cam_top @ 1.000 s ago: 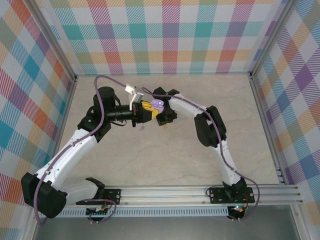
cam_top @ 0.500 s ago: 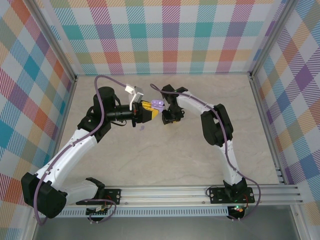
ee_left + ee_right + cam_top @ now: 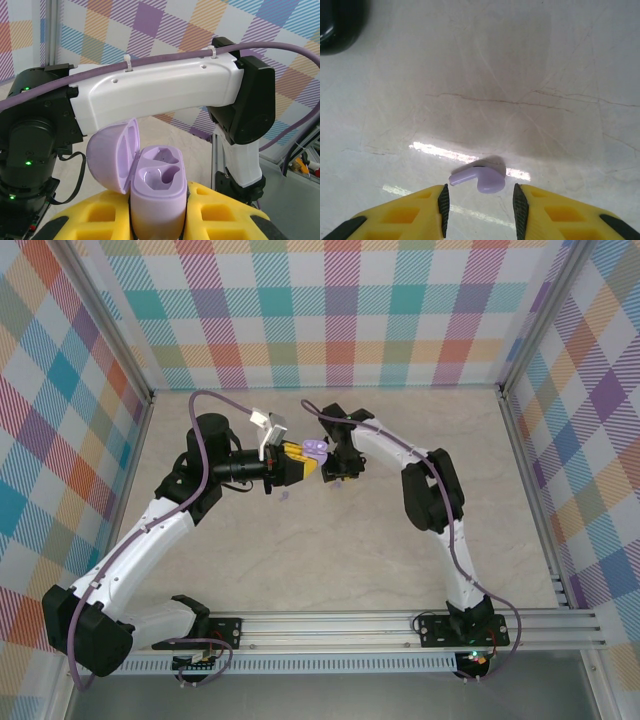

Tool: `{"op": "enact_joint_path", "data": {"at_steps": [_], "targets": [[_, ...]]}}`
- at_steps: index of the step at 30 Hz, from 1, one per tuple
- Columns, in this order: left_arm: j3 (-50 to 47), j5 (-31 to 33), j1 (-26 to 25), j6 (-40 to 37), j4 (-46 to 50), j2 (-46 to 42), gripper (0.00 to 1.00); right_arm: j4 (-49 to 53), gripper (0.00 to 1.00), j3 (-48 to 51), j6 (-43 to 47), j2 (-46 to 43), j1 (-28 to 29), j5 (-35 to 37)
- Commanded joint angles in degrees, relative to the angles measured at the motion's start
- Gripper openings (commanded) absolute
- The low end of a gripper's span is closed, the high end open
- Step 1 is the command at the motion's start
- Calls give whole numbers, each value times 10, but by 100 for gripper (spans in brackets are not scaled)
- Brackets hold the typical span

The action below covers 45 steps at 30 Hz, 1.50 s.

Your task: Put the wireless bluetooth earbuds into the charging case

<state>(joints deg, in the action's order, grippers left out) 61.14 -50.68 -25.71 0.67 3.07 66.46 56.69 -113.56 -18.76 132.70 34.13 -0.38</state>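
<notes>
My left gripper [image 3: 157,222] is shut on the lilac charging case [image 3: 156,200] and holds it upright above the table. The lid [image 3: 112,155] is swung open to the left and both wells are empty. In the top view the case [image 3: 315,448] sits at the tip of the left gripper [image 3: 300,460]. Just right of it, my right gripper [image 3: 336,480] points down at the table. In the right wrist view a lilac earbud [image 3: 482,177] lies on the table between the open yellow fingers of the right gripper [image 3: 479,200], touching neither pad. Another small lilac earbud [image 3: 284,496] lies below the left gripper.
The beige table [image 3: 330,550] is walled by chequered panels, with a metal rail [image 3: 400,625] along the near edge. A dark rounded shape [image 3: 337,22] fills the upper left corner of the right wrist view. The right arm's white link [image 3: 150,97] crosses behind the case.
The right gripper has drawn back from the case a little and its jaws have opened. The left arm and the case have not moved.
</notes>
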Motion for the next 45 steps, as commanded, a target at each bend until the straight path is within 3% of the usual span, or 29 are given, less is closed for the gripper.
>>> {"op": "enact_joint_path", "data": {"at_steps": [1,13,28,45], "targets": [[-3,-7,5,7,-1,-12,13,29,40,-19,-10,24,2,4],[-4,-6,5,9,-2,-12,12,65,33,-54,36,55,9,-3],[1,0,5,4,11,-12,12,86,25,-35,155,24,9,31],[7,4,4,7,20,-18,12,26,23,104,288,-77,-11,-28]]}}
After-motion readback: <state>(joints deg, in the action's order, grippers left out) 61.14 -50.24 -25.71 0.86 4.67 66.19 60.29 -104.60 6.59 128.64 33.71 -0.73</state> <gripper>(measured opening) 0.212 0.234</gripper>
